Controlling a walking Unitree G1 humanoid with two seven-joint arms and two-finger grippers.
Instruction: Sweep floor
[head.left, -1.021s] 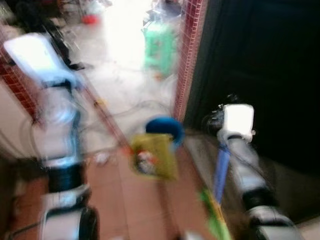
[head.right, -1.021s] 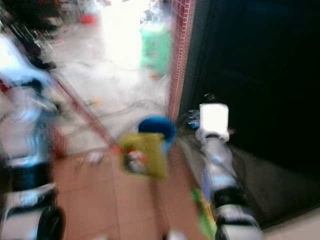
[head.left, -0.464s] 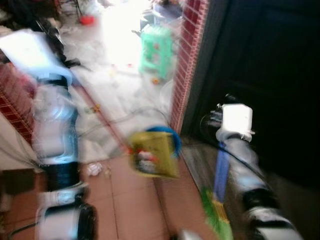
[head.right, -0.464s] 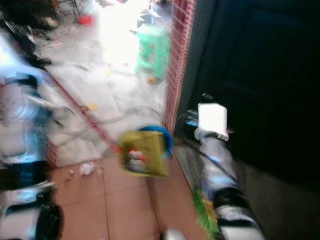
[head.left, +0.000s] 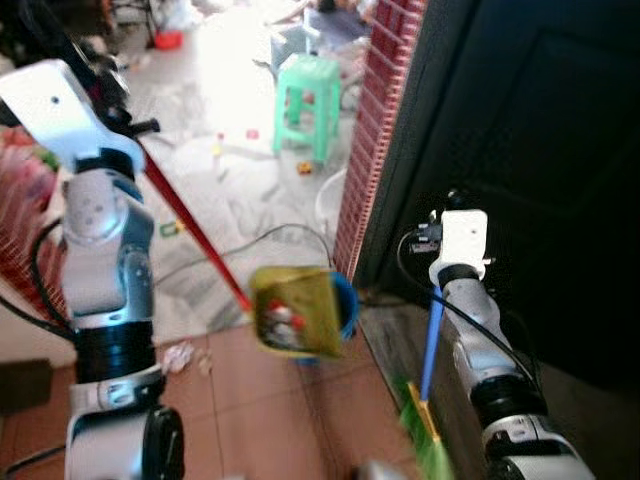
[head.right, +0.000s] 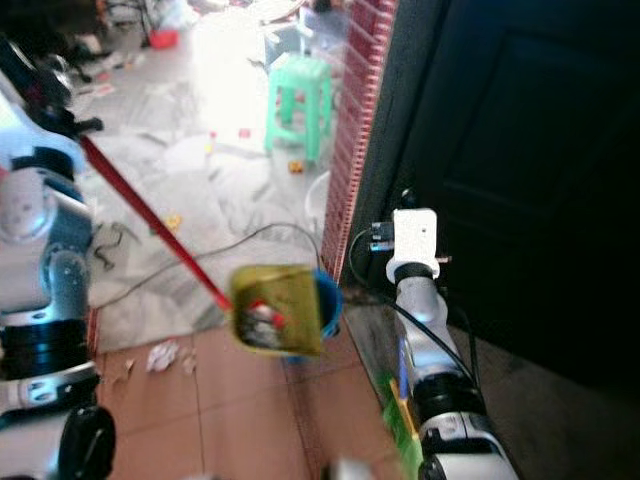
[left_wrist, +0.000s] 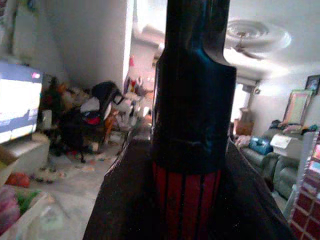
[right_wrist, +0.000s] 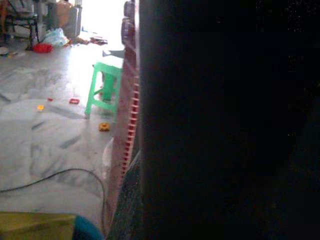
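The dustpan (head.left: 297, 310) was yellow-green on a red handle (head.left: 195, 230), over a blue bucket (head.left: 343, 305). The stool (head.left: 311, 100) was mint green, the broom (head.left: 430, 345) blue with green bristles. The floor (head.left: 250, 410) was terracotta tile meeting grey-veined white marble (head.left: 240, 190), beside a red-tiled pillar (head.left: 370, 130) and a dark door (head.left: 540, 150).

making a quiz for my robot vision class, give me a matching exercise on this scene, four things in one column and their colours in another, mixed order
Things:
1. stool
2. dustpan
3. bucket behind the dustpan
4. dustpan's long handle

Colours:
A. red
B. blue
C. green
D. yellow

Pairs: 1-C, 2-D, 3-B, 4-A
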